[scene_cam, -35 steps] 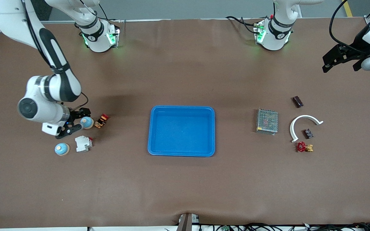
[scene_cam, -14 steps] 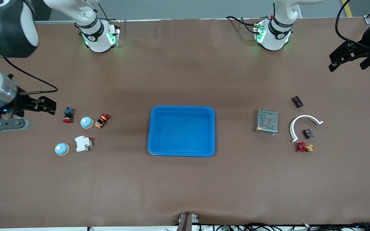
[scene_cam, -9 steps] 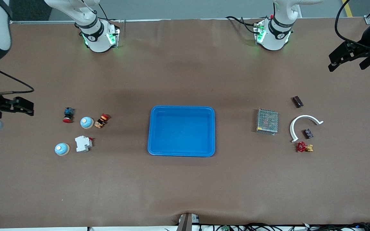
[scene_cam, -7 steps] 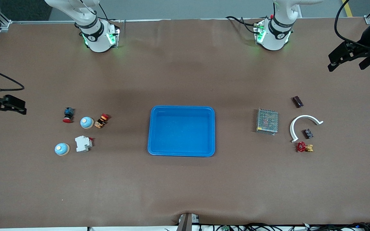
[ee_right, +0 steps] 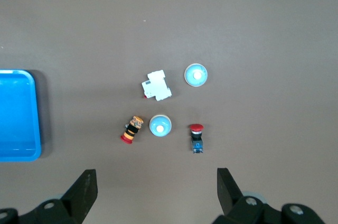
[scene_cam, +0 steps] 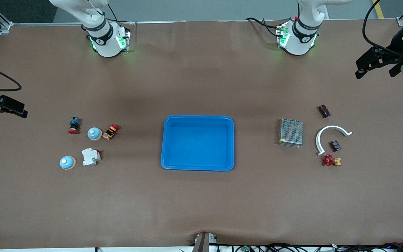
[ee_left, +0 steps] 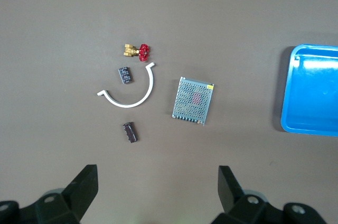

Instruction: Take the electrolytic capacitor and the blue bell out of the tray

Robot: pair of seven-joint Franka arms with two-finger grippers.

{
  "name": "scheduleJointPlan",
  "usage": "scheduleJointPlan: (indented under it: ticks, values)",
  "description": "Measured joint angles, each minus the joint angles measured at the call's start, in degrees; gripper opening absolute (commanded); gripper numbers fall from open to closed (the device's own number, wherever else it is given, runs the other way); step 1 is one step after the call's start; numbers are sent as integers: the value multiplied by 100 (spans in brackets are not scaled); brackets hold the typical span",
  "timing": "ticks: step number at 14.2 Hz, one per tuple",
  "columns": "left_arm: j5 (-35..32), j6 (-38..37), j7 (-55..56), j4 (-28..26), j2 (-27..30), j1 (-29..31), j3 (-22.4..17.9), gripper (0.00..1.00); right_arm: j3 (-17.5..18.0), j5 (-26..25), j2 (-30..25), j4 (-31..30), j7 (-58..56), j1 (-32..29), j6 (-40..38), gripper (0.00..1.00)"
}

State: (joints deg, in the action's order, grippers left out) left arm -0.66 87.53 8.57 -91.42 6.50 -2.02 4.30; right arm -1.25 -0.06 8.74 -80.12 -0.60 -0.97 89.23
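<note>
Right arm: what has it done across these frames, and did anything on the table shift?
The right tool, earlier down around the bell beside the red-capped push button, has let go, lifted and pulled back toward its end of the table, open and empty. The left tool barely moved. Both bells, the blue tray and the capacitor stayed put.

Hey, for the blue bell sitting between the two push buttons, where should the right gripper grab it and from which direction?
Best guess: come straight down from above and close on the sides of the bell, low at its round base. The dome looks smooth and rounded, so pads set higher would likely slip. Turn the right gripper so its fingers miss the red-capped button and the orange button flanking it; the gap by the orange one is tight.
</note>
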Motion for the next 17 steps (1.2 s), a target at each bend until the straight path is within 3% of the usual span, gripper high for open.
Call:
scheduleJointPlan:
  ticks: [2, 5, 17]
  values:
    - [0, -98, 0, -3, -1, 0, 0, 100, 3, 12, -478, -765, 2, 0, 534, 100]
    - [0, -186, 0, -7, -1, 6, 0, 100, 9, 18, -847, -1280, 3, 2, 645, 100]
    - [0, -203, 0, 5, -1, -6, 3, 100, 16, 18, -889, -1377, 34, 52, 674, 100]
